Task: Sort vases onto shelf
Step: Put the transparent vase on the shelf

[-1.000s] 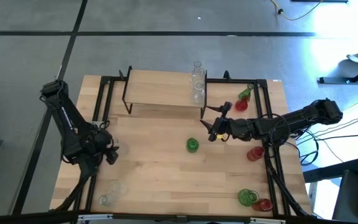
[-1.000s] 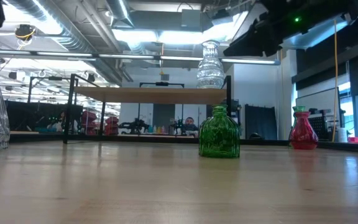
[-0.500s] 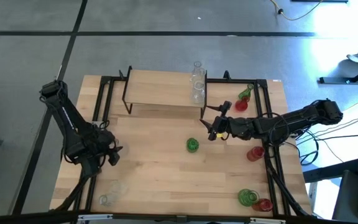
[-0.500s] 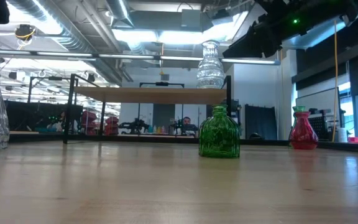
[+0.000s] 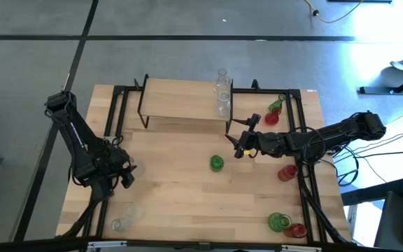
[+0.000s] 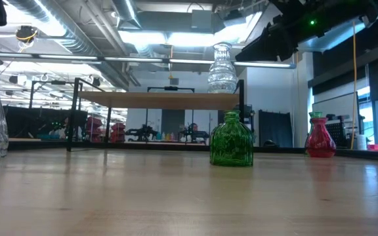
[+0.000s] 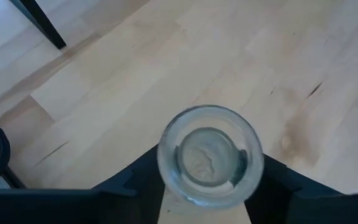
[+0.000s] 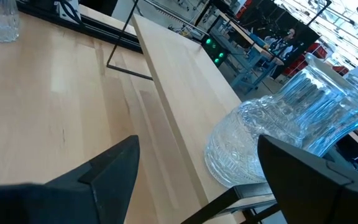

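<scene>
While a clear vase point(image 7: 210, 154) stands at the left gripper point(image 5: 117, 170) well apart from the shelf point(image 5: 184, 100), the right gripper point(image 5: 242, 145), fingers spread, is held just beside the shelf, where another clear vase point(image 5: 222, 94) is already placed.

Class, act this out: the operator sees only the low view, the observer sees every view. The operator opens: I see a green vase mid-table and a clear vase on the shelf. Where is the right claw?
Observer: The right claw is open, between the green vase and the right end of the shelf.
Operator: What does it face?
Observer: Its wrist camera looks at the clear vase on the shelf.
Operator: And the left claw?
Observer: The left claw is at a second clear vase on the table's left side, its camera looking straight down the mouth.
</scene>
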Robot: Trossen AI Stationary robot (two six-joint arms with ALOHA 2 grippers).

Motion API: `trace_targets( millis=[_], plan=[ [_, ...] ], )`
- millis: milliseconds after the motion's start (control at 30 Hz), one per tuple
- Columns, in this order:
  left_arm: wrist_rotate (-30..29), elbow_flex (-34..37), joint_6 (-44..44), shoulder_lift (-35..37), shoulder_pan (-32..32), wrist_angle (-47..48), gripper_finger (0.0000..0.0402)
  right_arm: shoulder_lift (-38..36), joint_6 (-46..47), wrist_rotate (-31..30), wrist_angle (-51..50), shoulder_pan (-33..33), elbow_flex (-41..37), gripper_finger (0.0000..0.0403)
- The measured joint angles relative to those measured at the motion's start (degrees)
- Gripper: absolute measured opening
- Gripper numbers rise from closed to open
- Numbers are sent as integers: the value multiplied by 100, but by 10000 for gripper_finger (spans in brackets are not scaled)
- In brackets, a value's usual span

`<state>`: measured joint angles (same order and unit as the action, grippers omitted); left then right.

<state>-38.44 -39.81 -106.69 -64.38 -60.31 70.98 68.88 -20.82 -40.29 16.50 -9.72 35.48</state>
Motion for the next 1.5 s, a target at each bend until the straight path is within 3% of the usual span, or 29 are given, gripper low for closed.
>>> trace_targets(
  millis=[200,400,867,1133,1500],
  plan=[
    [-16,-9,268,3,156,-48,104,0,-1,2,6,0,0,316],
    [-313,-169,609,0,425,-64,102,0,-1,4,6,0,0,316],
    [-633,-1543,3556,0,2047,-269,99,0,-2,50,15,0,0,316],
    [-793,-1812,5969,0,3129,-1692,99,0,-2,50,10,0,0,316],
    [258,-1812,8780,0,4739,-4299,99,0,-2,50,8,0,0,316]
  ],
)
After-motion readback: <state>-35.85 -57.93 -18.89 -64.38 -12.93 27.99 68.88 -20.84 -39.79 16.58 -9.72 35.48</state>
